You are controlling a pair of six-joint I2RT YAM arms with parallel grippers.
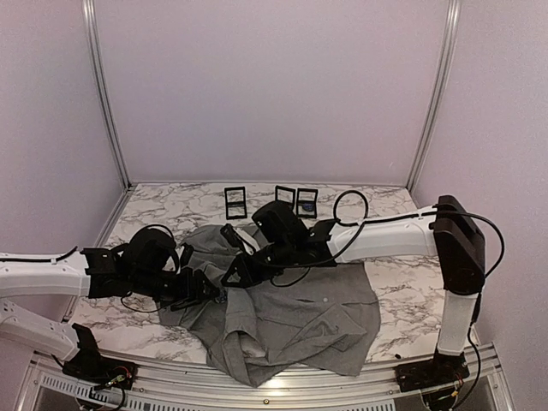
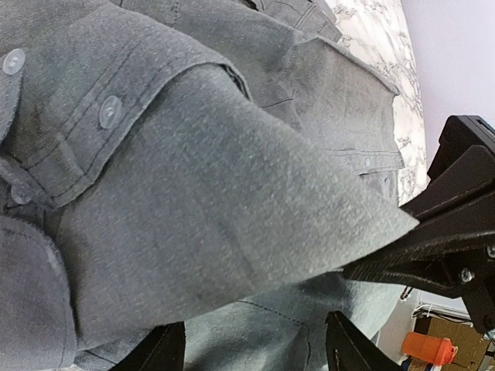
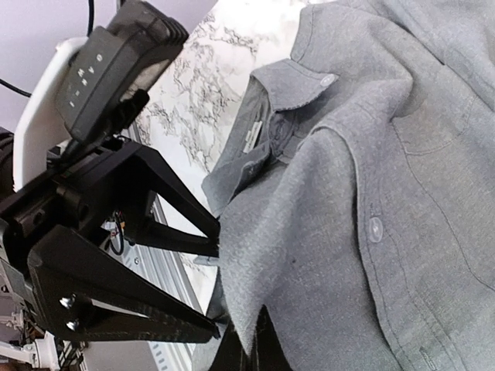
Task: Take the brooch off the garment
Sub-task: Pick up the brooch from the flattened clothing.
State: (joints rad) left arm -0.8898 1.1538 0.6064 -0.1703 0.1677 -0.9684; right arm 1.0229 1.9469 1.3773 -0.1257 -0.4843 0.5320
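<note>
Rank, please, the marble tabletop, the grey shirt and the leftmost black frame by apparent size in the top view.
1. marble tabletop
2. grey shirt
3. leftmost black frame, smallest by far, even allowing for its distance.

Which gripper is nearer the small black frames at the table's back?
Right. The right gripper pinches the shirt from the side of the frames. The left gripper lies further left, nearer the table's front edge, fingers open around fabric.
</note>
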